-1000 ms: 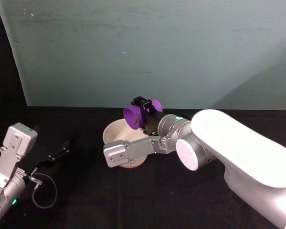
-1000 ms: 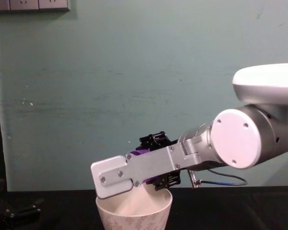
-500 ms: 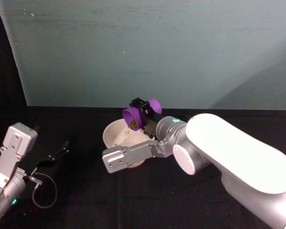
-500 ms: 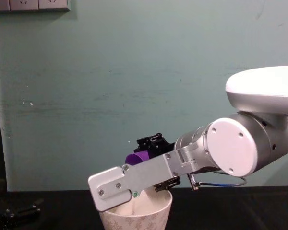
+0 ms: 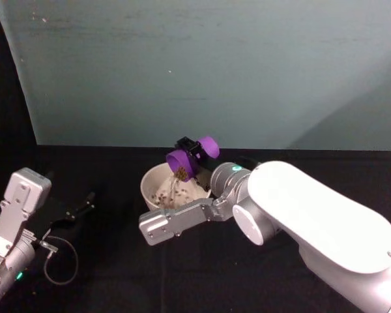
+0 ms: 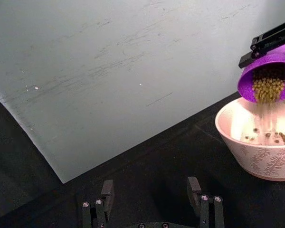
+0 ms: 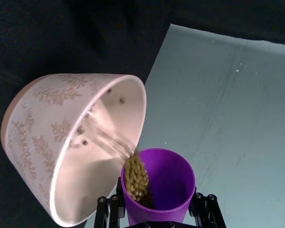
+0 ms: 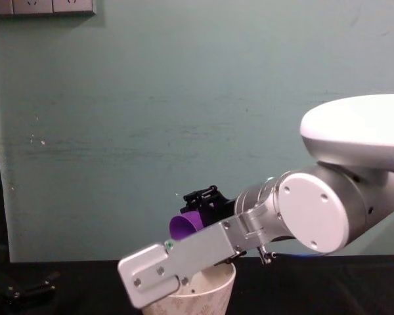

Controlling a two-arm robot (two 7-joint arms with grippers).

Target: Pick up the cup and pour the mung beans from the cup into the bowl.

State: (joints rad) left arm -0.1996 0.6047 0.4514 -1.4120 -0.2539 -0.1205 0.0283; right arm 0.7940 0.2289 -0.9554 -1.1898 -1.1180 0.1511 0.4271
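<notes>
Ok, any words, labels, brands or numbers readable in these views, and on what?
None readable. The small purple plastic cup in the right gripper is plain; the large cream-white bowl below it bears only a brownish leaf pattern; the parked left gripper shows no lettering.

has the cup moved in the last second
Yes. The cup, held by the right gripper, has tipped further and dropped closer to the rim of the bowl; mung beans now stream into it.
</notes>
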